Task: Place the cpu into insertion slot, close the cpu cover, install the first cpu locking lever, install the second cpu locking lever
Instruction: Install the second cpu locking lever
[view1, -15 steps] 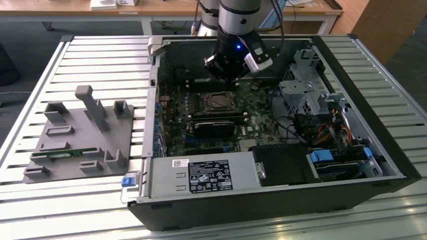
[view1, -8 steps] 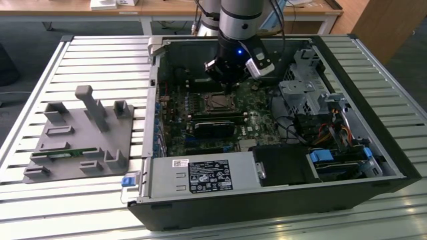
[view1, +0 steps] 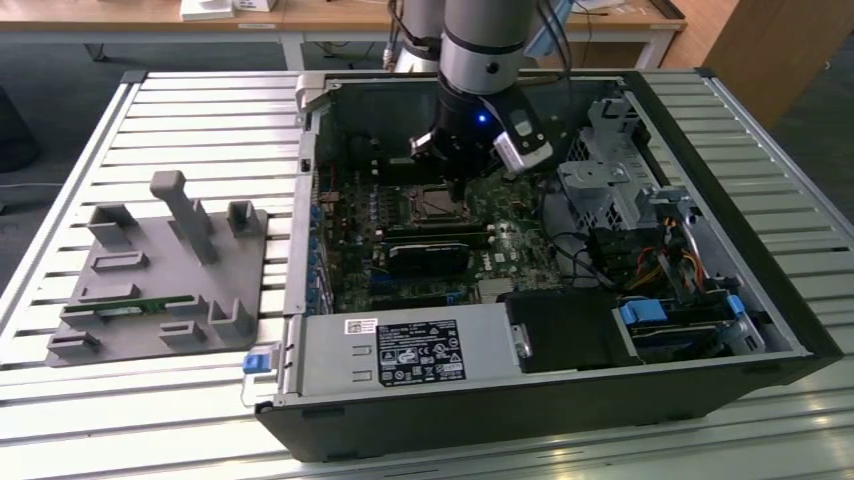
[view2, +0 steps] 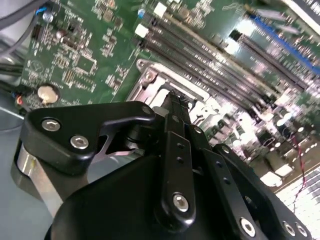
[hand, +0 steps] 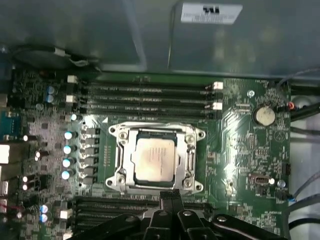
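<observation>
**CPU seated under its cover, gripper poised at the socket's edge**

The cpu (hand: 154, 159) lies flat in the insertion slot (hand: 186, 161), its silvery top showing through the cut-out of the cpu cover (hand: 121, 161), which lies down over the socket. In the first wrist view the gripper (hand: 170, 196) stands just beside the socket's edge, its fingers (hand: 170, 200) pressed together with no gap between them and nothing held. In the second wrist view the same narrow tip reaches the metal frame; whether it touches cannot be told.

In the exterior view the arm comes down from the far side into the open computer case (view1: 747, 300), the gripper (view1: 458, 190) hanging just above the socket (view1: 434, 205) on the green motherboard (view1: 521, 250).

Long black memory slots (hand: 150, 97) run alongside the socket on one side, and more lie on the gripper's side. A round coin battery (hand: 264, 116) sits well apart on the board. To the exterior view's left of the case, a grey fixture tray (view1: 147, 290) rests on the slatted table (view1: 200, 110). A labelled power supply (view1: 407, 352) fills the case's near side.
</observation>
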